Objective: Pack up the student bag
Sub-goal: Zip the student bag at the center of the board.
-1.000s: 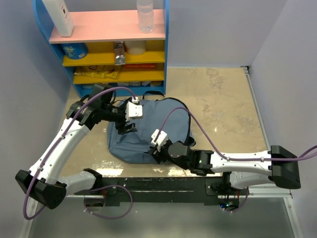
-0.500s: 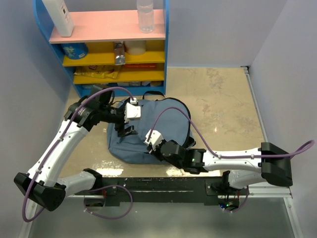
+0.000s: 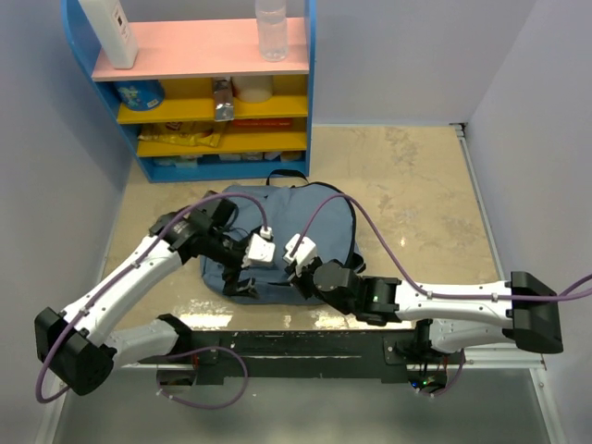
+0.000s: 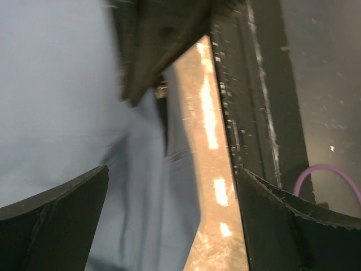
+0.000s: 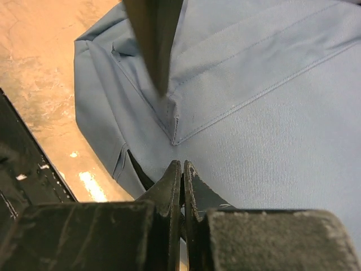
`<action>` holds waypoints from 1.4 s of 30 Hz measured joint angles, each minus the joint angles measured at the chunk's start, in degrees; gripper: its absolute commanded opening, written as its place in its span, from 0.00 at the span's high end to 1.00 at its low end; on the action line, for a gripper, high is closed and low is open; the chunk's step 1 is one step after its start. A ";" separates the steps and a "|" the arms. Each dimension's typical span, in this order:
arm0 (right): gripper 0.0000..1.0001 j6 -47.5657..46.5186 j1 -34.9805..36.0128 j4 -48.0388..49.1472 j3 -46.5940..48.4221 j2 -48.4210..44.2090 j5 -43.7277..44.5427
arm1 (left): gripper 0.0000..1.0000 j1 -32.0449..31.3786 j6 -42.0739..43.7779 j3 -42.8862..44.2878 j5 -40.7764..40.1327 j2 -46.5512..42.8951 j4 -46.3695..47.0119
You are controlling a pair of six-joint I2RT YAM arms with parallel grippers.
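The student bag [image 3: 296, 217] is a slate-blue backpack lying flat in the middle of the table. My left gripper [image 3: 242, 282] hangs over its near-left edge. In the left wrist view that gripper [image 4: 172, 169] is open wide, with bag fabric [image 4: 56, 101] and bare table between its fingers. My right gripper [image 3: 298, 272] sits just to the right of it, at the bag's near edge. In the right wrist view the right gripper [image 5: 181, 165] is shut, its tips against the bag [image 5: 271, 113] beside a dark slit [image 5: 135, 169]. I cannot make out anything between its jaws.
A blue shelf unit [image 3: 199, 92] stands at the back left, carrying a clear bottle [image 3: 271, 28] and a white container [image 3: 111, 32]. The black mounting rail [image 3: 305, 338] runs along the near edge, close to both grippers. A purple cable [image 4: 321, 172] loops below the rail.
The left gripper swung from the bag's upper-left side down to its near edge and opened wider. The right gripper closed from half open to shut and stayed near the bag's near edge.
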 measured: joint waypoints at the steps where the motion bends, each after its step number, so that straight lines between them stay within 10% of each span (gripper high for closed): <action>1: 1.00 0.79 -0.04 0.04 -0.35 -0.26 0.02 | 0.00 -1.77 0.04 -1.27 -0.24 0.39 0.66; 12: 1.00 7.61 -1.03 0.59 -3.56 -1.97 1.03 | 0.13 -7.98 -3.54 -7.02 -5.40 3.56 12.68; 15: 1.00 8.92 -1.40 0.57 -4.46 -3.50 1.03 | 0.34 -8.66 -5.05 -8.41 -6.25 3.61 16.46; 20: 1.00 11.23 -1.95 0.94 -5.57 -5.55 1.01 | 0.99 -11.74 -6.84 -11.23 -10.25 5.16 21.97; 42: 1.00 13.77 -7.52 -7.30 -8.15 -14.49 1.57 | 1.00 -17.64 -7.28 -13.14 -16.83 3.48 25.73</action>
